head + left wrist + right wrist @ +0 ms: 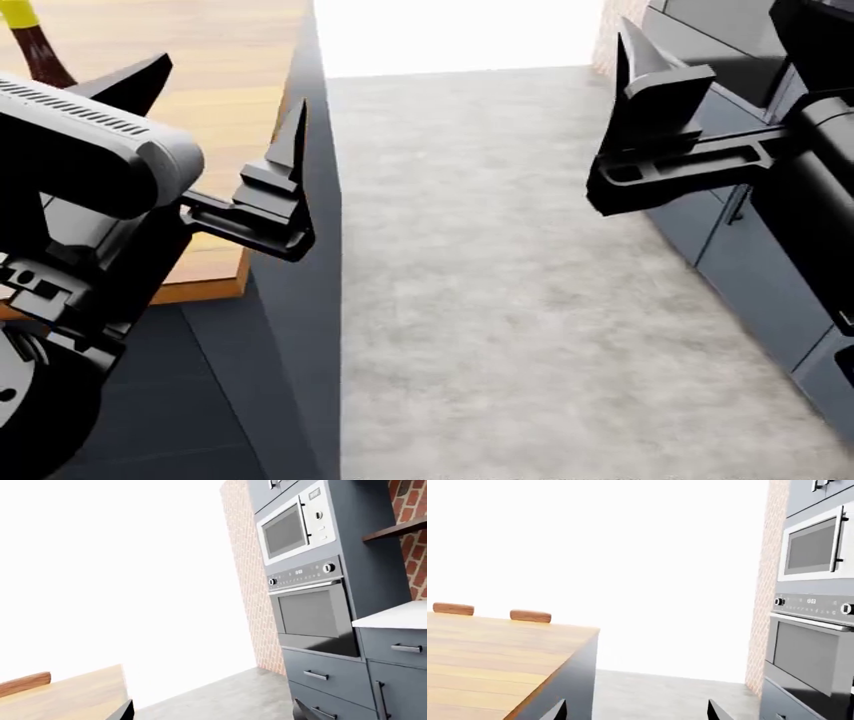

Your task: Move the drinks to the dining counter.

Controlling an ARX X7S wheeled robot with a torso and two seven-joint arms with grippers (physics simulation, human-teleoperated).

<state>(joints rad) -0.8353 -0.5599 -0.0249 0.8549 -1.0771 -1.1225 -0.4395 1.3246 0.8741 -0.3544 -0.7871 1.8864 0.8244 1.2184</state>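
Wine bottle (30,45) sits far left on the wooden dining worktop (200,60). Left hand (214,120) and right hand (638,105) both hang wide apart, holding nothing, over the floor (507,300).

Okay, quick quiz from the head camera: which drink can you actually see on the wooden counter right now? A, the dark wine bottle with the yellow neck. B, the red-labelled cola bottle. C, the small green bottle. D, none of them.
A: only the dark wine bottle with the yellow neck shows, standing on the wooden counter at the left edge of the view; no other bottle is in view.
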